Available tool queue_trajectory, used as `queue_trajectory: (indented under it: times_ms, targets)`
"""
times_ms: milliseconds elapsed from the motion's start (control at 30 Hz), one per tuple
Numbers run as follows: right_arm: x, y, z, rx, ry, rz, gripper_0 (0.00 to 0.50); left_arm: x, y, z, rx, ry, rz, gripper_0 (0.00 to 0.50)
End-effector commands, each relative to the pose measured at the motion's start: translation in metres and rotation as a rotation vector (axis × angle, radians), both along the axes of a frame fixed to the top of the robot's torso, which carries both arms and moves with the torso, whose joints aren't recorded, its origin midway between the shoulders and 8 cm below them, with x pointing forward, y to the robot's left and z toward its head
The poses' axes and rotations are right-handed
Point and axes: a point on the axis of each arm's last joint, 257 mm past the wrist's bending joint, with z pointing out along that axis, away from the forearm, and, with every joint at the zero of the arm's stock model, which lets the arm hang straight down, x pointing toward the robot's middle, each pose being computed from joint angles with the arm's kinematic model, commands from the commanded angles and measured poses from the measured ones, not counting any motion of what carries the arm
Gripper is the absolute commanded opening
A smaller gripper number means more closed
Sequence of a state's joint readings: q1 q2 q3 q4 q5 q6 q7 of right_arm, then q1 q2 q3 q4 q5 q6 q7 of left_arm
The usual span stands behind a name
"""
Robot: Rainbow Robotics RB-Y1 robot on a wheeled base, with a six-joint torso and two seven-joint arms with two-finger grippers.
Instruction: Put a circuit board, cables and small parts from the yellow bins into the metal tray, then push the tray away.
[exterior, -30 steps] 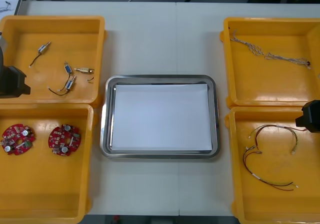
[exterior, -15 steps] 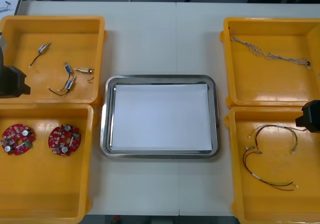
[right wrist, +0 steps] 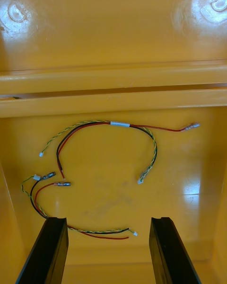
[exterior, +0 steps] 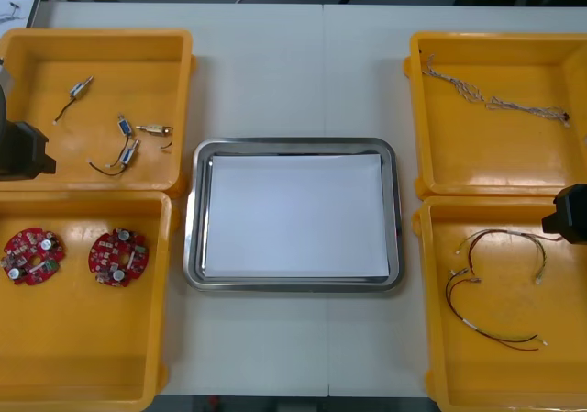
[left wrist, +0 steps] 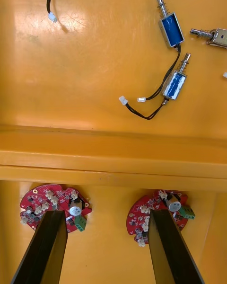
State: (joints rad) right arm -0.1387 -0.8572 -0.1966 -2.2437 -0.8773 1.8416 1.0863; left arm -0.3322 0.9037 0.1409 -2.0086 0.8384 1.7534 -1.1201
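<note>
Jaws wide apart, the left gripper (left wrist: 106,215) hovers above the near edge of the far left yellow bin, behind two round red circuit boards (left wrist: 47,199) in the near left yellow bin (exterior: 83,339). The right gripper (right wrist: 108,220), equally open, hangs over red and yellow cables (right wrist: 120,124) in the near right yellow bin (exterior: 495,375). The metal tray (exterior: 190,210), white inside, sits between the bins.

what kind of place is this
Likely an electronics kitting or assembly bench in a lab: yellow bins holding red circuit boards, cables and small metal parts flank a metal tray, with the left gripper and right gripper hovering over bins.
</note>
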Motion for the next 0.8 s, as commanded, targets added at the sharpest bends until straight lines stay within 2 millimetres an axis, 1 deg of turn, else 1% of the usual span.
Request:
queue_trajectory:
  times_ms: [33,800]
  targets:
    - [0.0006,-0.0050,0.0111,-0.015,-0.035,0.001,0.500,0.0004,0.0174,0.0200,0.097,-0.039,-0.064,0.500]
    - [0.0006,-0.0050,0.0111,-0.015,-0.035,0.001,0.500,0.0004,0.0174,0.0200,0.097,-0.039,-0.064,0.500]
